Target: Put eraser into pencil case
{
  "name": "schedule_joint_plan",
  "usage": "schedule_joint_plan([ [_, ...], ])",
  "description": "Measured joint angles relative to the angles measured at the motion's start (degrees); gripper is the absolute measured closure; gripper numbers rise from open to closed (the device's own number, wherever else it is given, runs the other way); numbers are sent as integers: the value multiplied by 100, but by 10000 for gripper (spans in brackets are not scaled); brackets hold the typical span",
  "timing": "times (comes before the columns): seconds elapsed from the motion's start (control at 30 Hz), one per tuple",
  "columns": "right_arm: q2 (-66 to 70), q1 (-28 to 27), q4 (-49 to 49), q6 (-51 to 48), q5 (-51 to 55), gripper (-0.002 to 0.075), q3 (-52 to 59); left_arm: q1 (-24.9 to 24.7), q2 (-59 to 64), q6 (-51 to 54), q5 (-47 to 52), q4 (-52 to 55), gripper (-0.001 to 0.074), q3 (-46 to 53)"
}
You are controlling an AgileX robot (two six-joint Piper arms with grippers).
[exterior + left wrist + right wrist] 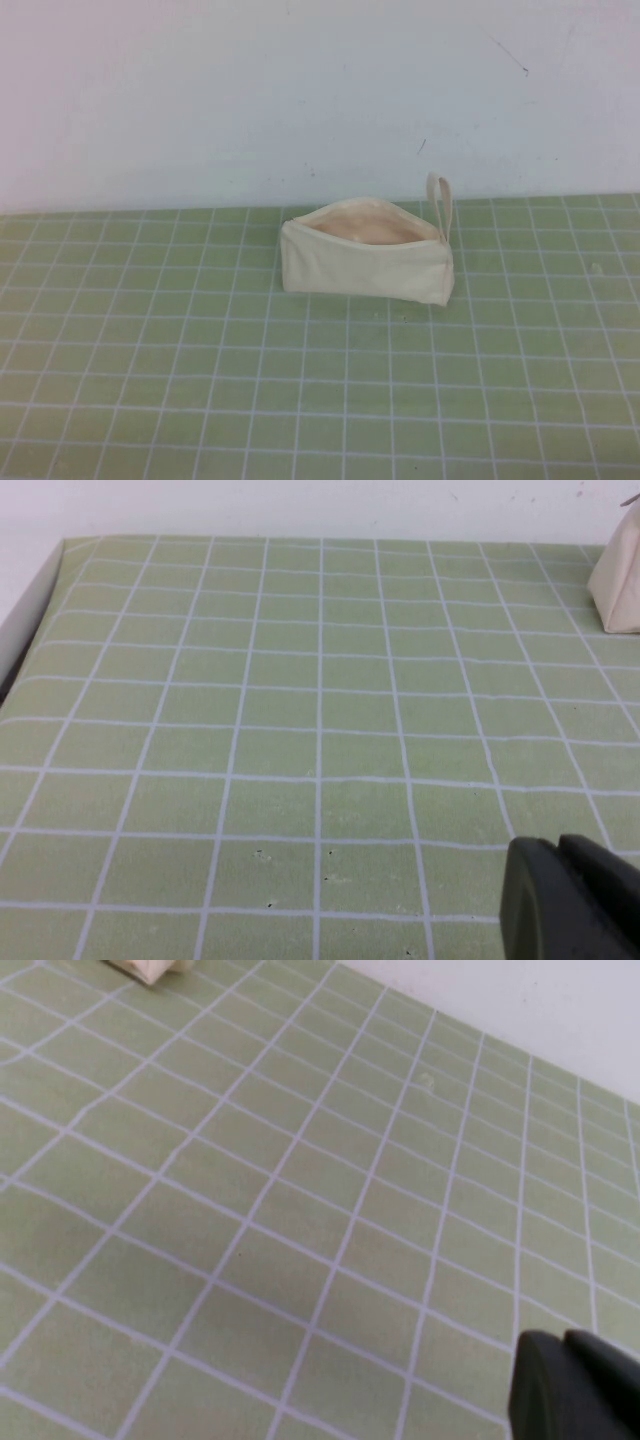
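Observation:
The pencil case [365, 262] is a cream-white zip pouch lying on the green grid mat, its mouth open and showing the peach-beige lining, with its loop strap [440, 205] standing up at the right end. A corner of it shows in the left wrist view [620, 580] and in the right wrist view [150, 968]. The eraser is not in any view. My left gripper [558, 845] is shut and empty, raised over the mat well away from the pouch. My right gripper [563, 1338] is also shut and empty, far from the pouch. Neither gripper shows in the high view.
The green grid mat [200, 380] covers the table up to a white wall [300, 90] at the back. The mat's left edge [40, 590] shows in the left wrist view.

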Motion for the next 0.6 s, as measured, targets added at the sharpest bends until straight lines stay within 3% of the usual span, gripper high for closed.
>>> schedule_joint_plan([
  [0.23, 0, 0, -374, 1352, -39, 727, 2, 0, 0, 0, 0, 0, 736, 0],
  [0.6, 0, 0, -532, 2463, -47, 727, 2, 0, 0, 0, 0, 0, 736, 0],
])
